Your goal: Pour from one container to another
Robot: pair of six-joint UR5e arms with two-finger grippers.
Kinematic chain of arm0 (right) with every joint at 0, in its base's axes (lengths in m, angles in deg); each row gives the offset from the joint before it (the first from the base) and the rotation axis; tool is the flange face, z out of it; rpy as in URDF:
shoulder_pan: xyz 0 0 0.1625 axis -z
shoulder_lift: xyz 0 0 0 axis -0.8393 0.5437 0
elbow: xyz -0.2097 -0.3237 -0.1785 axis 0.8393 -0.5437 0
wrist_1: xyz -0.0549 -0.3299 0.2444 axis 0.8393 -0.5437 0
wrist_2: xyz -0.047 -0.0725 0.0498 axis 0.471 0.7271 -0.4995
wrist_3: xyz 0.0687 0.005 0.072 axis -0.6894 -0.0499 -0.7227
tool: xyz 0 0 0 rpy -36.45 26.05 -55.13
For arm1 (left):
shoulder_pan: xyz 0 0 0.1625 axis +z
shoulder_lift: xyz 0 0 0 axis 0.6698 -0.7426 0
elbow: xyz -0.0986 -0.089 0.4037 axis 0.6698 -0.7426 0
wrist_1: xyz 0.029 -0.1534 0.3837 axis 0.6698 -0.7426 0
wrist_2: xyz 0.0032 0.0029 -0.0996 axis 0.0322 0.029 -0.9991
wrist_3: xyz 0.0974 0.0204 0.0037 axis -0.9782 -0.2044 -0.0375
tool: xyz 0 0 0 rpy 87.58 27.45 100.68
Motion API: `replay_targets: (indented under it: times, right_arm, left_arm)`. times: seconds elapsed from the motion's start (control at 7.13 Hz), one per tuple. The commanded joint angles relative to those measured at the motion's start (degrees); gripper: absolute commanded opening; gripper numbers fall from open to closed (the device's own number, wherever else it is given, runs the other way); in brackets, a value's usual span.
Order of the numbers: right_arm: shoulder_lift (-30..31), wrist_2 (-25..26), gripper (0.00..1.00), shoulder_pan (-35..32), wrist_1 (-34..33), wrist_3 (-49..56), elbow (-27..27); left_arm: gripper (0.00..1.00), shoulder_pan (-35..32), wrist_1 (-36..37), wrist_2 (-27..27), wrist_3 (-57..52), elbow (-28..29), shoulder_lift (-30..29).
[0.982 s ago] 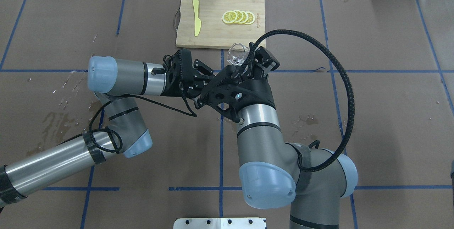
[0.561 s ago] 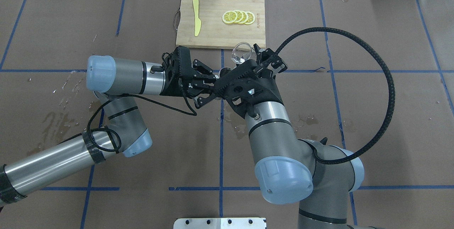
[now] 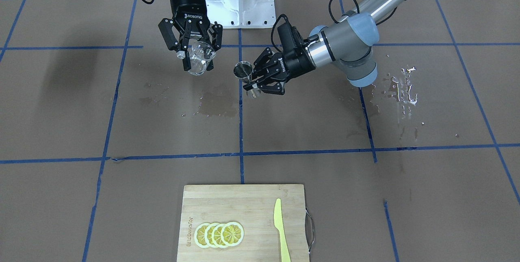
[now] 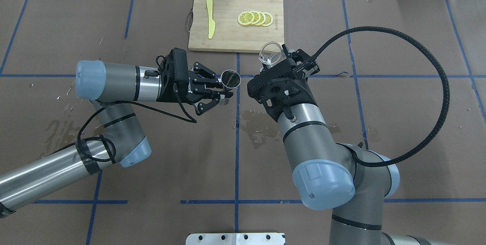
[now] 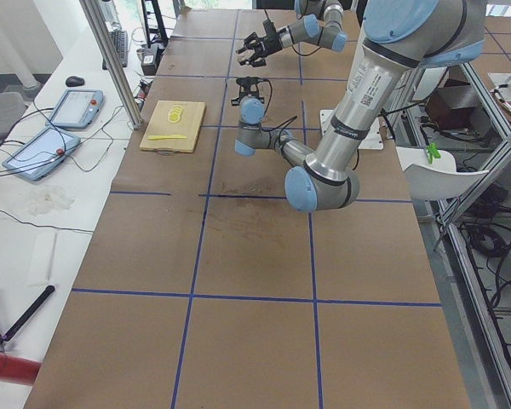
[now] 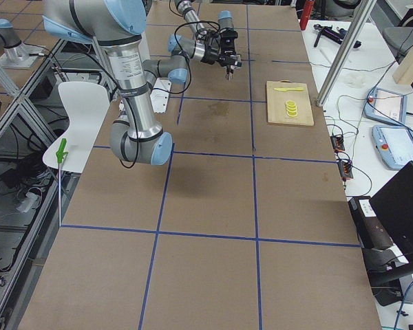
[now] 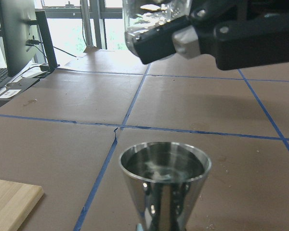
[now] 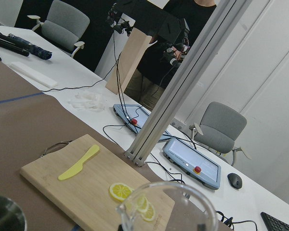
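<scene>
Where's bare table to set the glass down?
Bare paper spans the robot's right side, from the cutting board and the right gripper outward. The far-left corner beside the cutting board is bare too. Crowded: the middle, where the left gripper holds the jigger beside the glass, over wet patches.

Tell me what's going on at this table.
The left gripper holds the steel jigger upright above the table, and it looks to have liquid in it. The right gripper holds the clear glass in the air beside the jigger, apart from it, and nothing is pouring. Wet patches mark the table below them.
</scene>
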Motion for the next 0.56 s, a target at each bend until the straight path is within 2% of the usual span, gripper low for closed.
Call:
replay_targets:
  times: [0.0,0.14,0.42]
  right_arm:
    - [0.4,-0.1,0.0,-0.4,0.2,-4.3,-0.1]
    - [0.8,-0.1,0.0,-0.4,0.2,-6.2,-0.1]
    - [1.0,0.0,0.0,-1.2,0.2,-6.4,-0.2]
  left_arm:
    - [0.0,-1.3,-3.1,-0.1,0.1,-1.1,2.6]
    - [0.0,-2.2,-5.0,-0.5,0.2,-1.5,4.2]
    - [0.0,-6.0,-7.8,-5.7,0.2,-2.0,8.1]
